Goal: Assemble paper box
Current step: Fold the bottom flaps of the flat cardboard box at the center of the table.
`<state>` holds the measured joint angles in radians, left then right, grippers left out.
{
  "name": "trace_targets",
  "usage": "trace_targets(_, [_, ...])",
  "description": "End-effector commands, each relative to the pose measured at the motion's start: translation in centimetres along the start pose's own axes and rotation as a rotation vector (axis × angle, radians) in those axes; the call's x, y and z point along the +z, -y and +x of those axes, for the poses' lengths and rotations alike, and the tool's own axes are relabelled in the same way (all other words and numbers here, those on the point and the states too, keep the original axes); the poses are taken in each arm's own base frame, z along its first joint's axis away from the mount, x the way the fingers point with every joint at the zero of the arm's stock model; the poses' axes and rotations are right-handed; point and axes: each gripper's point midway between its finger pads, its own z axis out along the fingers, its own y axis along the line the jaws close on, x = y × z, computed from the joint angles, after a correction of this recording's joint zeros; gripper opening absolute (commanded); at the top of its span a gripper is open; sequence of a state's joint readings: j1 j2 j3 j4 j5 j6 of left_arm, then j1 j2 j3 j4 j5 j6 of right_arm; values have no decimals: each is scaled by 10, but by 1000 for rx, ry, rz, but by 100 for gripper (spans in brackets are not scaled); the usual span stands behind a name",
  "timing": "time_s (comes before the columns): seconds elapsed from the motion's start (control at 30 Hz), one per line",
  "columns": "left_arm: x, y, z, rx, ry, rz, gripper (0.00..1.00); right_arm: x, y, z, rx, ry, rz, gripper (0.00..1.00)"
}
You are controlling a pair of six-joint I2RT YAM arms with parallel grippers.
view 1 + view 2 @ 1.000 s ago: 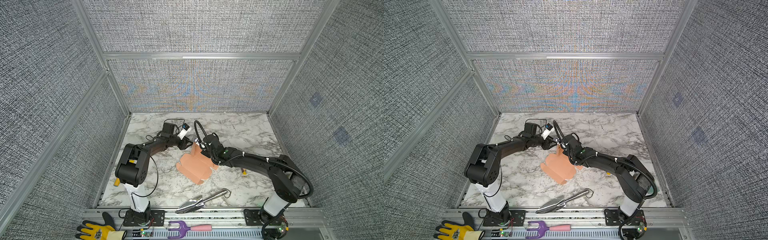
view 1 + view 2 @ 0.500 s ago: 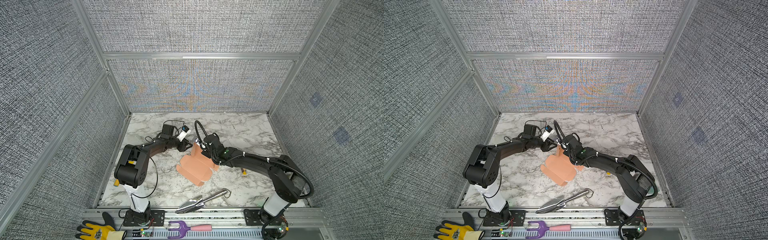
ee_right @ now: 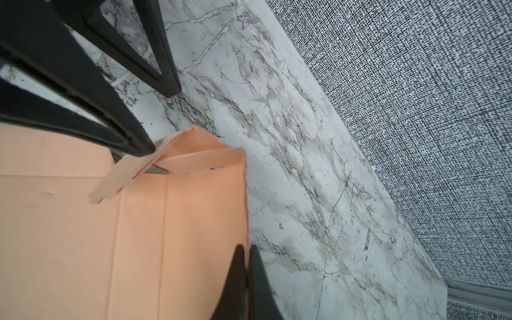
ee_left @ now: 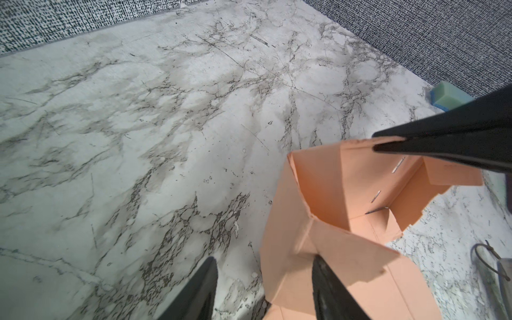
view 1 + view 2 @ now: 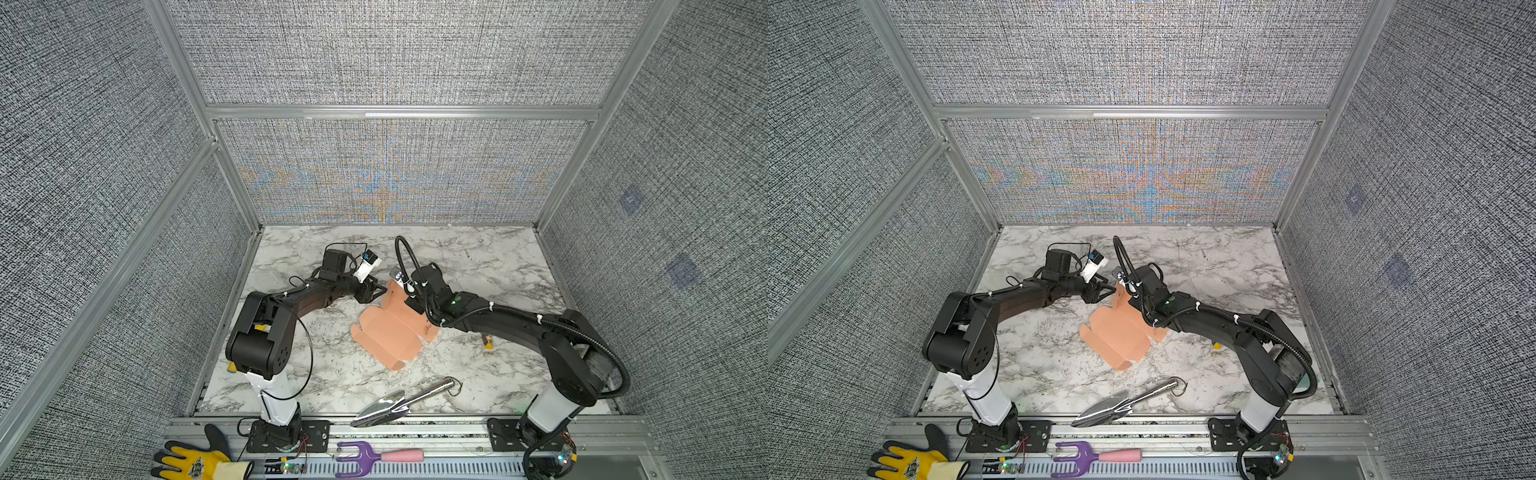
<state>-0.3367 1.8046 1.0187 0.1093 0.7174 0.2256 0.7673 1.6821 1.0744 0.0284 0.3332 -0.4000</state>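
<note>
Shows salmon-pink creased cardboard paper box (image 5: 390, 332) near centre of white marble-patterned tabletop (image 5: 478, 257): base panels flat, one wall raised, rounded flaps spread. Shows right gripper (image 3: 246, 260) clamped on raised wall's edge, left gripper (image 4: 263, 277) parted astride a corner flap.

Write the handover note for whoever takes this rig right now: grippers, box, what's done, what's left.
Left gripper: open, one finger against a folded flap at the paper box's raised end.
Right gripper: shut on the top edge of an upright wall.
Box: on the marble table between the arms, far end lifted, near panels flat.
Done: one end partly folded up.
Left: raise the remaining walls, tuck the tabs, close the lid.
</note>
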Motion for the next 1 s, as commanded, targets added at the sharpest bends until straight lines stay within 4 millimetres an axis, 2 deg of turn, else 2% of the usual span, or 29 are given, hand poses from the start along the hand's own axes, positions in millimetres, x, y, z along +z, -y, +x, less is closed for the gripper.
trace_targets(0.0, [-1,3,-6,7,22,20,57,2,3,-5,47,17,-5,3])
trace_targets(0.5, [5,-2,-14,23,30,38,56,2,3,-9,58,21,-21,3])
trace_targets(0.97, [6,-3,-7,13,17,28,54,2,-6,-2,-74,-58,55,3])
